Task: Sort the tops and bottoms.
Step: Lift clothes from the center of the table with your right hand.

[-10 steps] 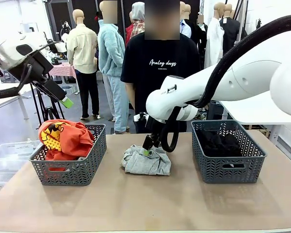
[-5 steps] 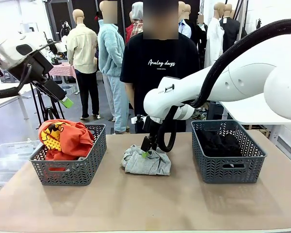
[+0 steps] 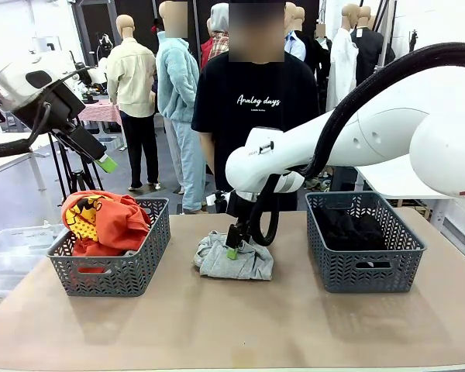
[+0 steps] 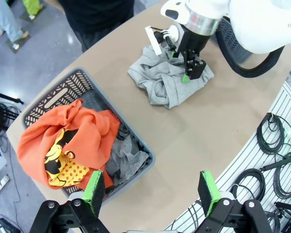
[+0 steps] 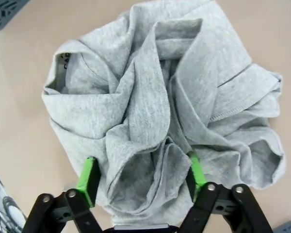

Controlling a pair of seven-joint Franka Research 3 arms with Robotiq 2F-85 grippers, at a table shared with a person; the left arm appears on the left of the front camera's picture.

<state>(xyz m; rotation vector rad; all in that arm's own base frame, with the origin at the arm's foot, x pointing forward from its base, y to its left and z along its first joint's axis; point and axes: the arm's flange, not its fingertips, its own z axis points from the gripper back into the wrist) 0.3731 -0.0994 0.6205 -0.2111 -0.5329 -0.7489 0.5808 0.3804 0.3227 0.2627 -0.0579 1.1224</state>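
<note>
So the right gripper (image 5: 141, 177) has dropped over the last second onto the crumpled light grey sweatshirt (image 3: 234, 258) at table centre, jaws spread wide around a fold, nothing pinched yet (grab looks imminent). Left gripper (image 4: 150, 191) hangs open, empty, above the dark plastic basket (image 3: 143, 260) at 9 o'clock.

sweatshirt (image 3: 234, 259) between baskets (image 3: 112, 256), on table (image 3: 240, 325)

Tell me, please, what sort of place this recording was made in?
Probably a robotics lab set up for garment sorting: a table with two grey baskets, a grey sweatshirt between them, and loose cables beside it.
</note>
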